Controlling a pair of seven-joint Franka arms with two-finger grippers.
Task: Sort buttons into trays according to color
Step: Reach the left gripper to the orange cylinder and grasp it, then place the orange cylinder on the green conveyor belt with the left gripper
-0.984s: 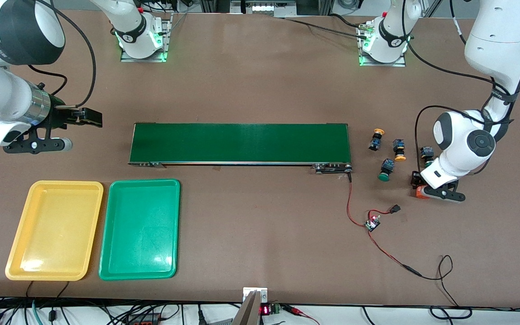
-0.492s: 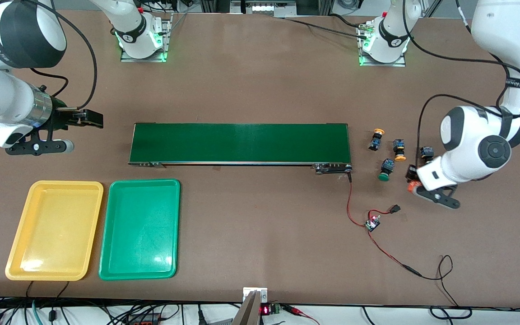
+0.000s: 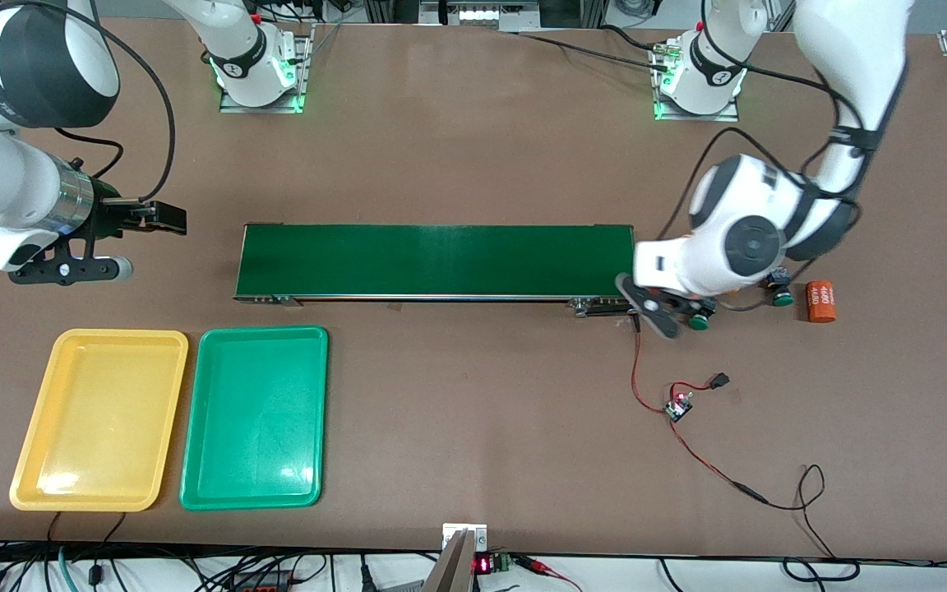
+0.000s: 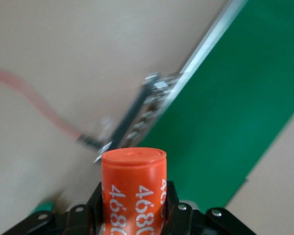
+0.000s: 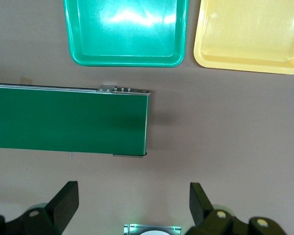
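Gripping an orange cylinder (image 4: 133,188), left gripper (image 4: 132,215) over conveyor belt (image 3: 436,260)

A long green conveyor belt (image 3: 436,261) lies mid-table. One orange "4680" cylinder (image 3: 821,302) rests toward the left arm's end; a red wire (image 3: 691,448) trails to a small circuit board (image 3: 676,408).

Right gripper (image 5: 132,203) fingers spread wide at frame bottom, dark green conveyor belt (image 5: 68,119) mid-left, green tray (image 5: 126,58) top centre, yellow tray (image 5: 245,61) top right, brown table (image 5: 225,127).
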